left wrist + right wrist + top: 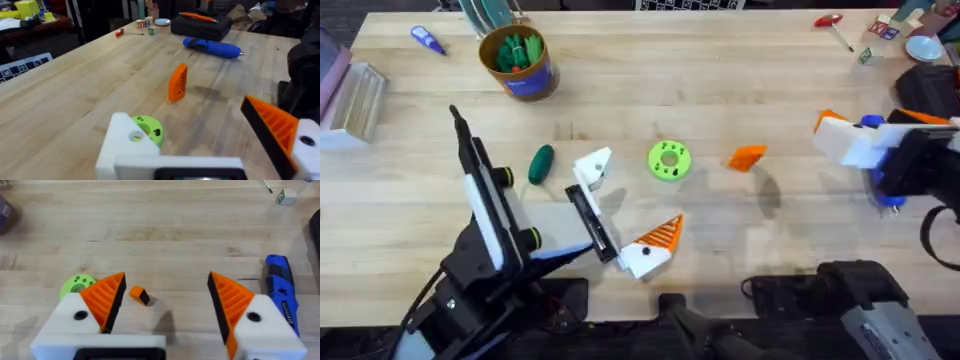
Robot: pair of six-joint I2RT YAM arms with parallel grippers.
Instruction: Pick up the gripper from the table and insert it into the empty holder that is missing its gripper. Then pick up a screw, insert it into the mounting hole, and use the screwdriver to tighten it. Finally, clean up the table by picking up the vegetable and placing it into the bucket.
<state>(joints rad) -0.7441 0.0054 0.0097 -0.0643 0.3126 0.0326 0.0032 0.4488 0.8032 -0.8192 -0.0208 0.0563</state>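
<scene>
On the worktop (740, 80), the bucket (520, 62) stands far back on the left. Nearer the front, in a row from left to right, lie the vegetable (540, 164), a holed disc (668, 160) and the gripper (748, 157). The screwdriver (212, 47) lies at the right side, well apart from the gripper.

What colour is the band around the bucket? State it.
Blue, around the brown-orange bucket; the overhead view shows it best.
</scene>
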